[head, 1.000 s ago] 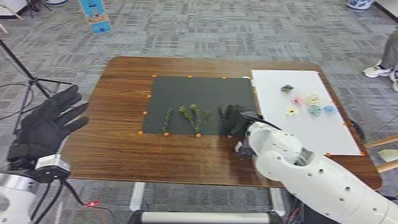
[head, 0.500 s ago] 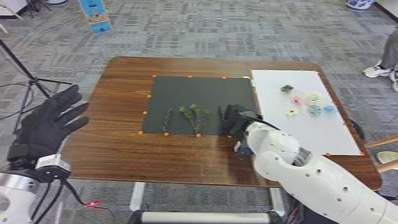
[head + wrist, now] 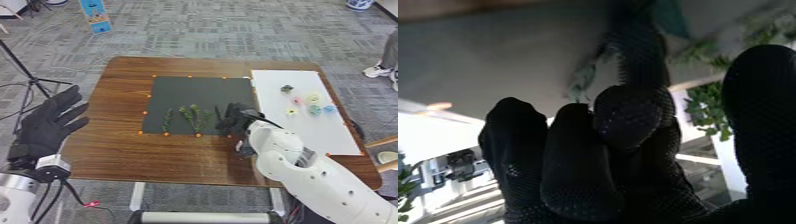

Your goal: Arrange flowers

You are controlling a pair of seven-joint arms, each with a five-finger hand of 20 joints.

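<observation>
1. We see green sprigs (image 3: 189,114) on the dark mat (image 3: 178,90), mid-frame.
2. Our flowers (image 3: 313,98) lie on the white sheet (image 3: 275,81), right of frame.
3. Left hand (image 3: 43,127), frame's left: fingers apart.
4. Right hand (image 3: 234,120), by the mat's right edge: fingers closed.

Gloved hands: you have two, the left (image 3: 46,127) at the left of the head view, the right (image 3: 234,120) near its middle.
Table: one (image 3: 111,110), across the middle.
Dark mat: one (image 3: 209,90), at centre.
White sheet: one (image 3: 315,132), right of centre.
Flower heads: you can make out six, upper right: one dark green (image 3: 287,88), one cream (image 3: 313,97), one pink (image 3: 298,100), one small yellow (image 3: 291,111), two blue (image 3: 314,109).
Green sprigs: at least two, left of centre; you cannot tell whether the bushy one (image 3: 192,117) is several.
</observation>
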